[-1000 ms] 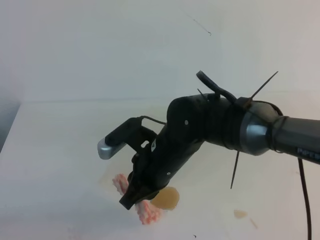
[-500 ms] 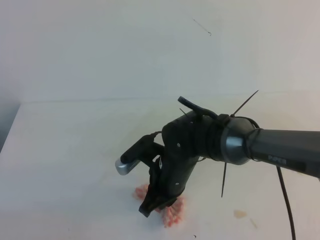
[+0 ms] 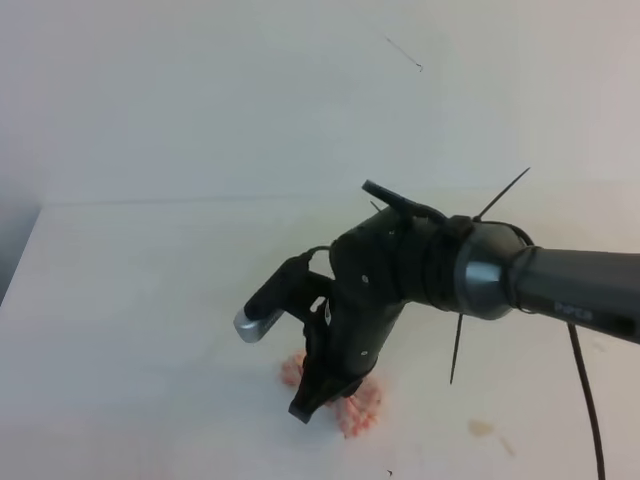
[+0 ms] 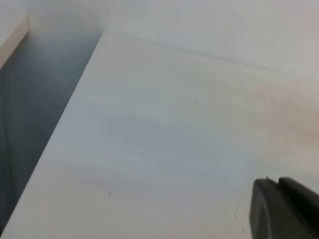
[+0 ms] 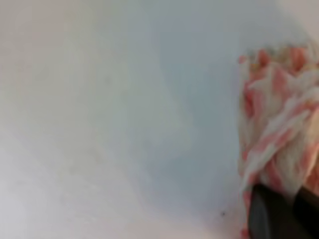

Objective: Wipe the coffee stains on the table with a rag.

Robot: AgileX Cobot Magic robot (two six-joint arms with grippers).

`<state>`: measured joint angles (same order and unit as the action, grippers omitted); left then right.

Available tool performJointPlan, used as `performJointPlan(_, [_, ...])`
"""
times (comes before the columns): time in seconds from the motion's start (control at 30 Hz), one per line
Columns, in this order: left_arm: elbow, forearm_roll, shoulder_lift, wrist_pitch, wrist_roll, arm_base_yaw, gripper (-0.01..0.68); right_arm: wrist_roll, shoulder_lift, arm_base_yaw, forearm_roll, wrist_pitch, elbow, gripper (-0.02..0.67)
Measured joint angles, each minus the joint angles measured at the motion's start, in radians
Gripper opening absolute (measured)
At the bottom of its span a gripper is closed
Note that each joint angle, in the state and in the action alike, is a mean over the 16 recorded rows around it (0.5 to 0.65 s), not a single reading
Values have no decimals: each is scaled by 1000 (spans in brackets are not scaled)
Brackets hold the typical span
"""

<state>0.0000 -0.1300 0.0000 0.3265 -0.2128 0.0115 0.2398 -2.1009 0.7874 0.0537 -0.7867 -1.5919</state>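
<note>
My right gripper [image 3: 318, 400] is down on the white table [image 3: 120, 300], shut on the pink-and-white striped rag [image 3: 358, 410], which is bunched up and pressed onto the surface under it. The right wrist view shows the rag [image 5: 279, 124] crumpled in the dark jaws of that gripper [image 5: 291, 211]. The large coffee stain is hidden below the rag and arm. One small tan coffee spot [image 3: 481, 428] lies to the right. In the left wrist view my left gripper [image 4: 279, 209] is only a dark corner above bare table [image 4: 174, 124], its fingertips together and holding nothing.
The table's left edge drops into a dark gap [image 4: 30, 99], seen also as a dark gap [image 3: 15, 240] in the high view. A white wall [image 3: 300, 80] stands behind. A black cable [image 3: 590, 400] hangs from the right arm.
The right gripper has dragged the rag rightward over the tan blob that lay beside it a second ago; the blob no longer shows. The arm has lowered.
</note>
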Motion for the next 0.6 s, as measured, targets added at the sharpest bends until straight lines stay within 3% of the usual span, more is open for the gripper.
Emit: performJointPlan(0.6, [0, 0, 0, -1, 0, 0, 0, 27, -47, 0, -55, -54, -138, 30])
